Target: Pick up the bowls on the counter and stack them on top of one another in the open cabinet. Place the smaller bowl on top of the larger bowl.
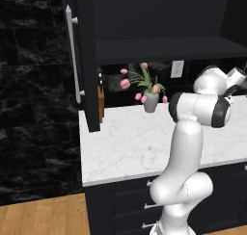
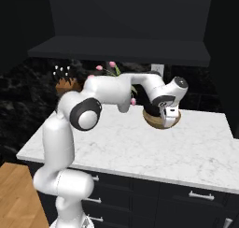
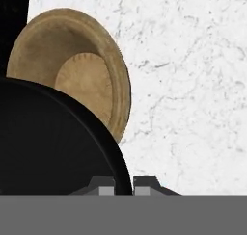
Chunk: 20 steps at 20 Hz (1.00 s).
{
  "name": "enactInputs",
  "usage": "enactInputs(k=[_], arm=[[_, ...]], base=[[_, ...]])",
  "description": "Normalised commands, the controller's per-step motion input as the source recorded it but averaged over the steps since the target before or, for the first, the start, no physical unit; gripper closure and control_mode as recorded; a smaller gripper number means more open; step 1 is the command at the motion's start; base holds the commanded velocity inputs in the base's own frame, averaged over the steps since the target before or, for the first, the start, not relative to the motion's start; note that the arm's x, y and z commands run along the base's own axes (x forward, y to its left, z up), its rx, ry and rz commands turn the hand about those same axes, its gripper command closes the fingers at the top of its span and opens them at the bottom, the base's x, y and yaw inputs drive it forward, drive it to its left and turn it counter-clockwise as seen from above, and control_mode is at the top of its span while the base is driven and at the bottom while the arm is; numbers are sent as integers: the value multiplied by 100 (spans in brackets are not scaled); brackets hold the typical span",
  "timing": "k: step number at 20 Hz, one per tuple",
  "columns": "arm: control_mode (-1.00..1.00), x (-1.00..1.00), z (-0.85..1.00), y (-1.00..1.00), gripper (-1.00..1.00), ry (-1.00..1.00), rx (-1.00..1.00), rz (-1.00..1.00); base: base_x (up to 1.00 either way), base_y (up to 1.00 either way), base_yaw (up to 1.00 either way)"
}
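In the hand view I see the gripper point(image 3: 123, 187) with its two finger tips almost together, clamped on the thin rim of the small black bowl point(image 3: 53, 142). Behind this bowl the wide tan bowl point(image 3: 91, 75) lies on the white marble counter point(image 3: 193, 84). In the right base view the gripper point(image 2: 171, 116) is at the tan bowl point(image 2: 161, 121), far on the counter point(image 2: 140, 147), under the open cabinet point(image 2: 126, 49).

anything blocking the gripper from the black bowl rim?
Nothing visible. In the hand view the smaller bowl's rim runs right between the fingertips, with the larger bowl behind it on the counter. Whether the gripper has closed is unclear.
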Motion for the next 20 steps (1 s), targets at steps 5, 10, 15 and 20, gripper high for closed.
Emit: enactInputs(k=[5,10,15,20], arm=[[-100,60,-51,-3,100,3,0,0],[-100,74,-48,-11,100,7,0,0],[-100,41,-29,-19,100,5,0,0],[-100,36,-38,-1,100,7,0,0]], base=[[0,0,0],[0,0,0],[0,0,0],[0,0,0]])
